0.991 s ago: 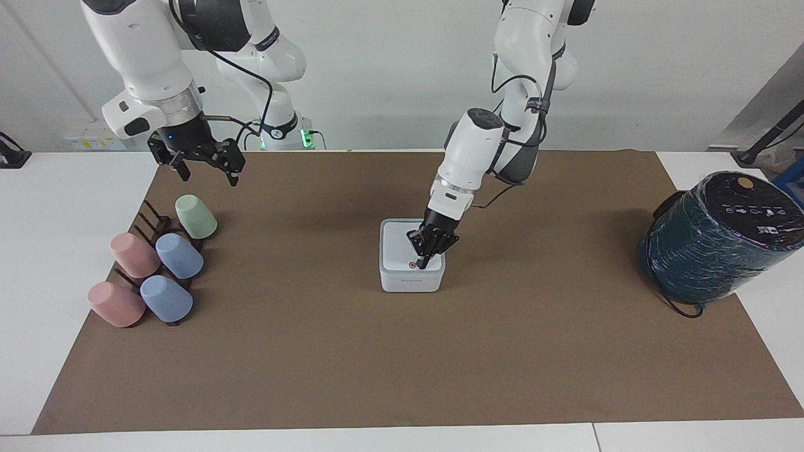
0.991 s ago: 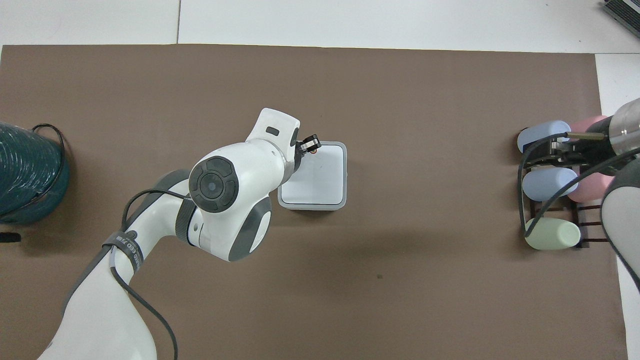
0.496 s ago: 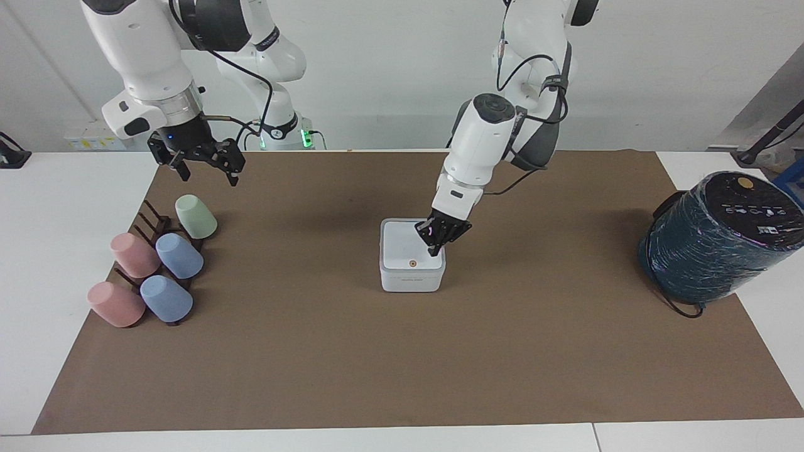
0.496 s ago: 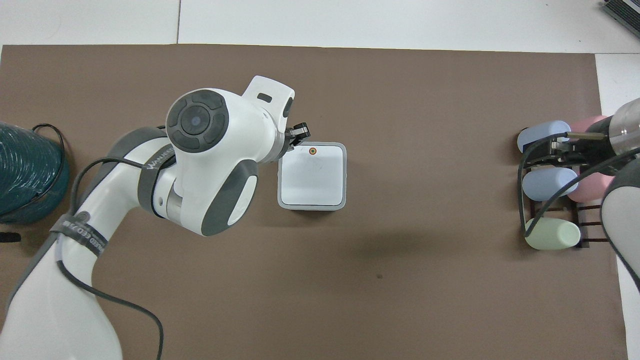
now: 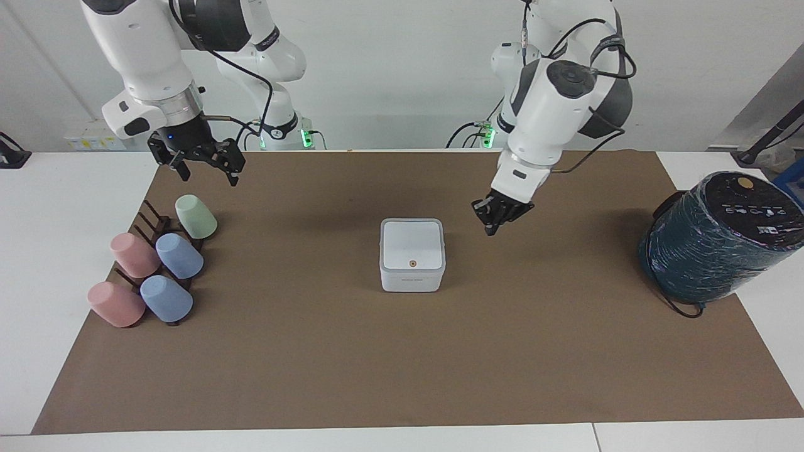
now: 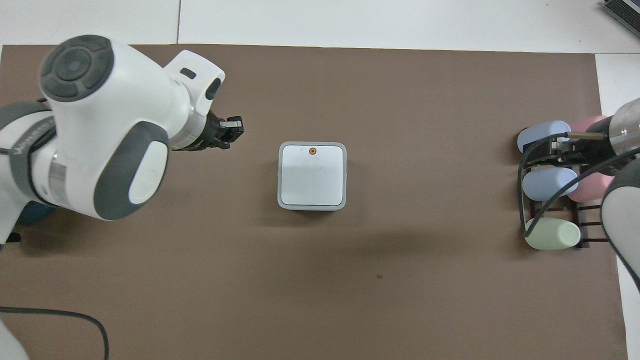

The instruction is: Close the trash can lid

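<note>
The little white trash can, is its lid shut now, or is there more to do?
Looks done: the white square lid lies flat on the small white square trash can. Nothing is in hand: the left gripper hangs beside it over the mat, the right gripper waits above the cups. Nothing visible remains.

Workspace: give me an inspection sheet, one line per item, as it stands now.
Surface: brown mat over a white table.
Job's things: trash can at mid-mat; lid lies flat on it, orange dot up.
Clutter: five cups lying on a dark rack toward the right arm's end; dark teal wrapped cylinder toward the left arm's end.
Grippers: left end effector in the air over bare mat beside the trash can, touching nothing; right end effector open, waiting above the rack.
Cables: black cable at the cylinder's base; black cables along both arms.
Surroundings: pale wall; green lights at the arm bases.
</note>
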`<state>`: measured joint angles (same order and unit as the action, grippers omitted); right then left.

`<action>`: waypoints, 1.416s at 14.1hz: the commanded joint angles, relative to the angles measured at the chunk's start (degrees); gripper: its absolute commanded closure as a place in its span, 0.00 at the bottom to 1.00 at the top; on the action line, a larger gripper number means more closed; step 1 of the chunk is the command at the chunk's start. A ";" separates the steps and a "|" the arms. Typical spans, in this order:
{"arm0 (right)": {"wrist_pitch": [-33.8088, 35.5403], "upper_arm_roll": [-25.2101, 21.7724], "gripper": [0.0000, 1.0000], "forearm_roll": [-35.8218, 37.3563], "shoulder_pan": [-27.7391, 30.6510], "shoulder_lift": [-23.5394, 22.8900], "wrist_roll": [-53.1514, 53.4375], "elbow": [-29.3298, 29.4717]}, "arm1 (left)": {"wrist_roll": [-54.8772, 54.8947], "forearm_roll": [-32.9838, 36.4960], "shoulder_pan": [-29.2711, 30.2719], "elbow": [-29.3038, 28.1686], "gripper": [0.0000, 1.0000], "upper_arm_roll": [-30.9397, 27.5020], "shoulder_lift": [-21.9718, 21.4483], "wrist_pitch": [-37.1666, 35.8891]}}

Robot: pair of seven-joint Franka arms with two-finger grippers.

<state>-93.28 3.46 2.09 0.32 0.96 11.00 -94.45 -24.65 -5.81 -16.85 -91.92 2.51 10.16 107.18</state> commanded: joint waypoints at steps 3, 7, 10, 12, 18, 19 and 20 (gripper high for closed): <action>0.64 0.32 0.00 -0.16 0.47 0.01 -1.51 0.14 | 17.66 0.53 10.23 -0.01 0.88 0.48 -2.86 -6.45; 0.64 0.32 0.00 -0.16 0.47 0.10 -1.51 0.05 | 24.56 0.53 14.64 -0.19 0.60 0.39 -5.50 -10.41; 0.64 0.32 0.00 -0.16 0.47 0.10 -1.51 0.14 | 24.47 0.71 15.09 -0.37 0.07 0.39 -6.73 -10.94; 0.64 0.32 0.00 -0.16 0.47 0.01 -1.51 0.14 | 24.56 3.33 14.83 -0.28 0.00 0.39 -6.91 -10.94; 0.64 0.32 0.00 -0.16 0.47 0.01 -1.51 0.14 | 24.56 3.61 14.74 -0.54 0.00 0.56 -7.17 -9.80; 0.64 0.32 0.00 -0.16 0.47 0.01 -1.51 0.05 | 24.56 3.61 14.74 -0.54 0.00 0.56 -7.18 -9.80; 0.64 0.32 0.00 -0.16 0.47 0.01 -1.51 0.05 | 24.56 3.61 14.91 -0.46 0.00 0.48 -7.18 -9.80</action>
<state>-93.28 3.46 2.09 0.32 0.96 11.00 -94.45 -0.68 -3.45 -2.24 -91.83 2.79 3.92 97.17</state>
